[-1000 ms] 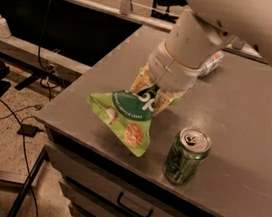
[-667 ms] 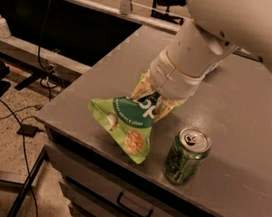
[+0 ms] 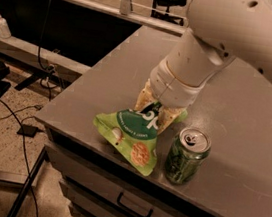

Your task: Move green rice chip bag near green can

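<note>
The gripper (image 3: 156,114) sits low over the grey table (image 3: 244,126), its two tan fingers opening around the chip bag's (image 3: 130,141) upper end. The bag stretches from there toward the table's front edge, just left of the upright green can (image 3: 186,156).

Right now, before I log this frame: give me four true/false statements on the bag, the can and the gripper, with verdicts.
1. The green can stands upright on the table. True.
2. The green rice chip bag lies to the can's right in the camera view. False: it lies to the can's left.
3. The gripper is at the bag's upper end, with its fingers opening to let it go. True.
4. The bag lies on top of the can. False: it is on the table beside the can.
</note>
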`<action>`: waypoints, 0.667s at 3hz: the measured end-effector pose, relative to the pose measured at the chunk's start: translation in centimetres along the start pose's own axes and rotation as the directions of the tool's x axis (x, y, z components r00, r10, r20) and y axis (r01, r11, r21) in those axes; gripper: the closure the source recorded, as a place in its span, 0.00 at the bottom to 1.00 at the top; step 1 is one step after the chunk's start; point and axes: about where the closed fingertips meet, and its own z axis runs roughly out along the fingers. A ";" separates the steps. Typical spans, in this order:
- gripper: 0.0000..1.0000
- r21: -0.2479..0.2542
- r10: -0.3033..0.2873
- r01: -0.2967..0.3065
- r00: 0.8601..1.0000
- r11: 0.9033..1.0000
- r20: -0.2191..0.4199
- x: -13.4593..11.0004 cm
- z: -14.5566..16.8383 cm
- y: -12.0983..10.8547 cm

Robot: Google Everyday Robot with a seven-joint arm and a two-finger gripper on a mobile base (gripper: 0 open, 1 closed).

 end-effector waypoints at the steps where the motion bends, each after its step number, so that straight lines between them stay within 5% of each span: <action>1: 0.13 0.001 0.007 -0.007 1.000 1.000 -0.003 0.1 0.2 0.3; 2: 0.00 0.019 0.007 -0.007 0.999 1.000 -0.031 1.2 0.1 0.2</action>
